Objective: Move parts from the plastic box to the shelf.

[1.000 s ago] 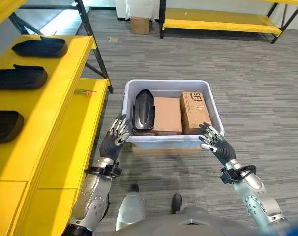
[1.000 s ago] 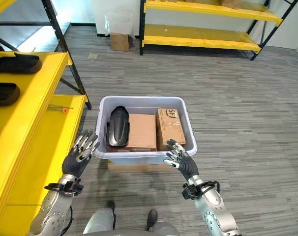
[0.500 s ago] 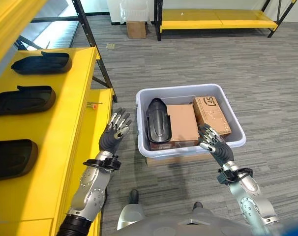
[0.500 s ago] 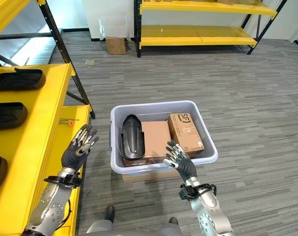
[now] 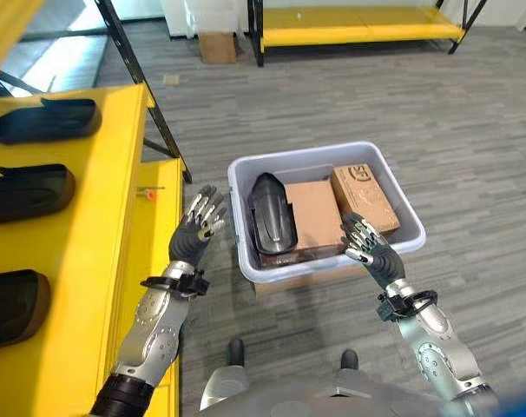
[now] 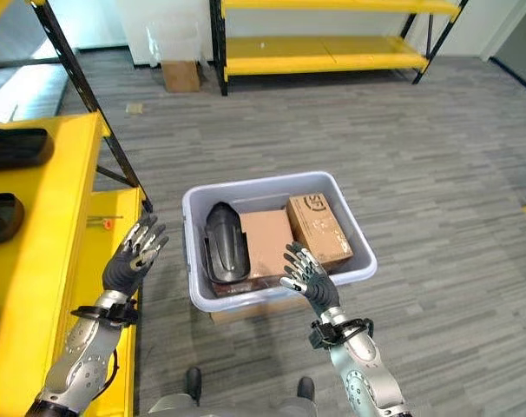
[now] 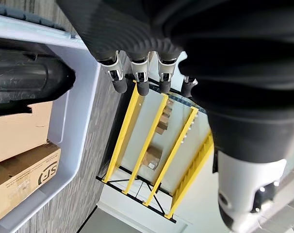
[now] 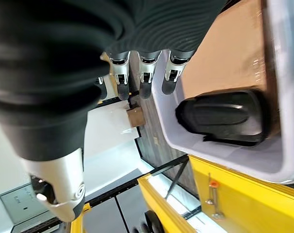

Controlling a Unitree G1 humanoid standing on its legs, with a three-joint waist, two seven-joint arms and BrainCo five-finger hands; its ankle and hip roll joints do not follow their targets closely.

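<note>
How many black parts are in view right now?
4: one in the plastic box, black part; three on the yellow shelf at. More may be hidden.

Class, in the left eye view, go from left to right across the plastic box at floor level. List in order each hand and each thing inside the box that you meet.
left hand → black part → plain cardboard box → printed cardboard box; the right hand overlaps the boxes' span, so it is left out.
</note>
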